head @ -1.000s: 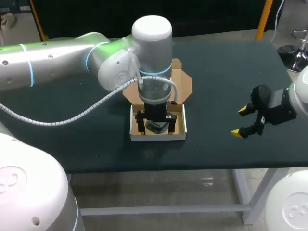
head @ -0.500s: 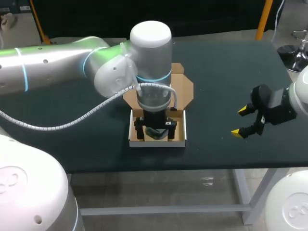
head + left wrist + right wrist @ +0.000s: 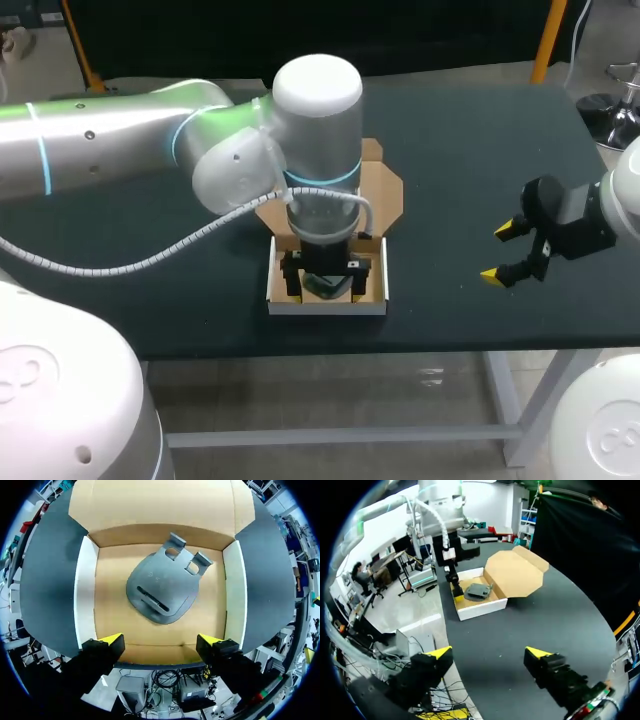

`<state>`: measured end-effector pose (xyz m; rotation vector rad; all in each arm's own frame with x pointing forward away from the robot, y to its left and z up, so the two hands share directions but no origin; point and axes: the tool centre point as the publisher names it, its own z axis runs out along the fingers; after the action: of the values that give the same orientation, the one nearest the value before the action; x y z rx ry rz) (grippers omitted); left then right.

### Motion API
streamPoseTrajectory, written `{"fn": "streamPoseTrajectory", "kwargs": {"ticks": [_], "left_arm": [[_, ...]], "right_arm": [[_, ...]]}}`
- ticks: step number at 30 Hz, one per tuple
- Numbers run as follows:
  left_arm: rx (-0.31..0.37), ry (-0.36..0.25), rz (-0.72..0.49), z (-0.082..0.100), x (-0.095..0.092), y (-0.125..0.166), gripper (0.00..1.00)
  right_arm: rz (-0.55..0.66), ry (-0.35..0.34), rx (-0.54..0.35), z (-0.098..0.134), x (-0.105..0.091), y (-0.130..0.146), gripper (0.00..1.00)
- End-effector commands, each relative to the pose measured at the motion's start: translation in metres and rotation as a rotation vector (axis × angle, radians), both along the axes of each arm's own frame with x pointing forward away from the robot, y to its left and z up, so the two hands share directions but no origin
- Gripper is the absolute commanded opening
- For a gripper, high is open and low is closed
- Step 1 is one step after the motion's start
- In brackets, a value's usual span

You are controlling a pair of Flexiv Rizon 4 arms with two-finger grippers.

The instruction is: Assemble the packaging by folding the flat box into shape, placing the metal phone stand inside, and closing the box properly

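The cardboard box (image 3: 325, 306) stands open near the table's front edge, with white side walls (image 3: 85, 595) and its brown lid (image 3: 385, 190) folded back flat behind it. Inside it the dark grey metal phone stand (image 3: 162, 585) lies flat on the floor. My left gripper (image 3: 161, 642) hangs open over the box, its yellow tips by the front wall on either side of the stand, touching neither side of it. In the head view it (image 3: 323, 278) hides most of the stand (image 3: 324, 288). My right gripper (image 3: 505, 252) is open and empty, off to the right above the table; its own view shows the box (image 3: 470, 607) far ahead.
The dark table top (image 3: 470, 160) stretches around the box. The table's front edge (image 3: 420, 340) runs just below the box. My left arm's grey cable (image 3: 150, 262) loops over the left part of the table.
The box has slid a little toward the table's front edge together with my left gripper. My right arm has stayed where it was.
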<state>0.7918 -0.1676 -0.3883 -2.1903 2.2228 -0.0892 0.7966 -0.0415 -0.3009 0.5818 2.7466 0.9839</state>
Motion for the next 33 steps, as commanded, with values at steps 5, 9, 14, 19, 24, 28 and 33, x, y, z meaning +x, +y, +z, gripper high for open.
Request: {"fn": "streamPoseTrajectory", "kwargs": {"ticks": [5, 9, 14, 19, 24, 28, 33], "left_arm": [[-0.063, -0.127, -0.049, 0.041, -0.004, 0.019, 1.00], [-0.107, -0.162, -0.117, 0.058, -0.003, 0.032, 1.00], [-0.156, -0.177, -0.206, 0.075, -0.001, 0.047, 1.00], [-0.197, -0.205, -0.280, 0.087, 0.001, 0.063, 1.00], [-0.220, -0.237, -0.339, 0.098, 0.007, 0.077, 1.00], [-0.243, -0.249, -0.394, 0.107, 0.016, 0.087, 1.00], [-0.255, -0.278, -0.448, 0.113, 0.028, 0.098, 1.00]], "right_arm": [[0.003, 0.000, 0.005, 0.001, -0.001, -0.002, 1.00], [0.003, 0.000, 0.005, 0.001, -0.001, -0.002, 1.00], [0.003, 0.000, 0.005, 0.001, -0.001, -0.002, 1.00], [0.003, 0.000, 0.005, 0.001, -0.001, -0.002, 1.00], [0.003, 0.000, 0.005, 0.001, -0.001, -0.002, 1.00], [0.003, 0.000, 0.005, 0.001, -0.001, -0.002, 1.00], [0.003, 0.000, 0.005, 0.001, -0.001, -0.002, 1.00]]}}
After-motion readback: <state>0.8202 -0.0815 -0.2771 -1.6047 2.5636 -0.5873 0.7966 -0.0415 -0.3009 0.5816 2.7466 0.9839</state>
